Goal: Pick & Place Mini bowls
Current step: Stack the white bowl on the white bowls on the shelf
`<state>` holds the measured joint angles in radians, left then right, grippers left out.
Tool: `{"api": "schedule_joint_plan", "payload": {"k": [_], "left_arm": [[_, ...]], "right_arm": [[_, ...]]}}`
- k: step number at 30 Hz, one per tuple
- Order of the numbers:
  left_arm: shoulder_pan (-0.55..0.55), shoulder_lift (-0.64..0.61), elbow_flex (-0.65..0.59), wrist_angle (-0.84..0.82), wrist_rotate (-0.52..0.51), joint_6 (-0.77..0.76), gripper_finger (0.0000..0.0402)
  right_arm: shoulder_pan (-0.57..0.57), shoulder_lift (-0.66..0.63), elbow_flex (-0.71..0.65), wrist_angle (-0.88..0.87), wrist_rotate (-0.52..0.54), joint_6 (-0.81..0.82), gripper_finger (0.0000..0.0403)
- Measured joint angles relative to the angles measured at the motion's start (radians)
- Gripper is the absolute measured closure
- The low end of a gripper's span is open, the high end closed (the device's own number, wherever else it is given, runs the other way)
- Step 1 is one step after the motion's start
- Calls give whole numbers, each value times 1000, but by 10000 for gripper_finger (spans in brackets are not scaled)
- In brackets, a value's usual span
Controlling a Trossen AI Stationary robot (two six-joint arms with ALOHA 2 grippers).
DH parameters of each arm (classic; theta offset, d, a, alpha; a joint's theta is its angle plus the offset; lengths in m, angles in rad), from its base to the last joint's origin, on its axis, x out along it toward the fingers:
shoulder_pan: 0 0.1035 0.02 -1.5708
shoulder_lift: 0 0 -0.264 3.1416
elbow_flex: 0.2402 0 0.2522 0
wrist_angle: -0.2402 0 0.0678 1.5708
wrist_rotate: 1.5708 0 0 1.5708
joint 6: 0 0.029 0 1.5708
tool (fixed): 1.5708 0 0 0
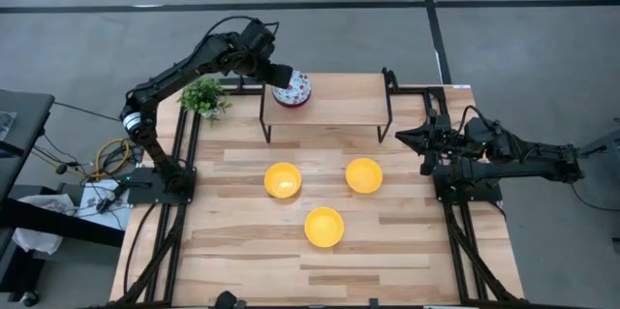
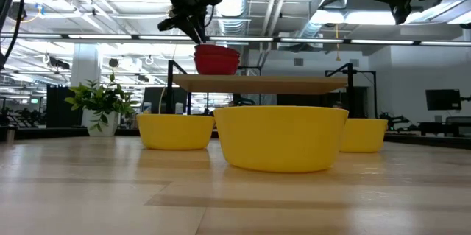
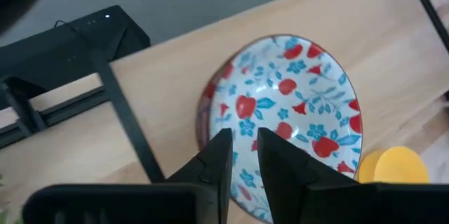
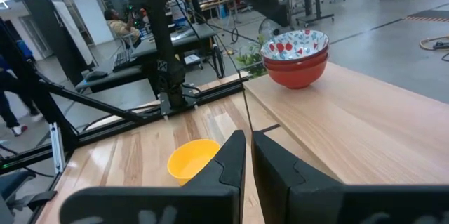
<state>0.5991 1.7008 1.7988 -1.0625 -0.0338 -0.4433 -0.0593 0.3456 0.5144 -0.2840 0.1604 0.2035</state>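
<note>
The left gripper [image 1: 282,76] is positioned over the raised shelf [image 1: 339,106] at the far side of the desk [image 1: 242,251], directly above the stack of patterned bowls [image 1: 294,88]. In the left wrist view the jaws stand a narrow gap apart, with the near rim of the top patterned bowl [image 3: 287,112] in line with that gap; whether the fingers [image 3: 217,155] actually touch the rim cannot be determined. The stack sits near the shelf's left end — white interiors with red-and-blue floral print, red outer walls — and the right wrist view shows the bowls nested one inside another [image 4: 295,55]; the exact number in the stack cannot be confirmed. The low view shows the stack [image 2: 216,59] resting on the shelf with the left gripper [image 2: 193,30] just above it. Three yellow bowls remain on the desk surface in front of the shelf: one to the left [image 1: 282,180], one to the right [image 1: 363,174], and one nearer the front edge between them [image 1: 324,227], all upright and apart from each other. The right gripper [image 1: 415,138] waits at the right edge of the desk, beside the shelf's right end — its jaws nearly together and holding nothing [image 4: 247,155]. A small potted plant [image 1: 204,97] stands at the far left corner, beside the shelf.
</note>
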Motion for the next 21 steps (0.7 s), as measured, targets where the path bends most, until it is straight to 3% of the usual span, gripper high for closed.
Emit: {"api": "schedule_joint_plan", "payload": {"k": [14, 21], "left_arm": [[-4, 20, -78, 31, 0, -9, 334], [-13, -60, -78, 118, 5, -10, 334]], "right_arm": [[0, 0, 0, 0, -2, 7, 386], [0, 0, 0, 0, -1, 7, 386]]}}
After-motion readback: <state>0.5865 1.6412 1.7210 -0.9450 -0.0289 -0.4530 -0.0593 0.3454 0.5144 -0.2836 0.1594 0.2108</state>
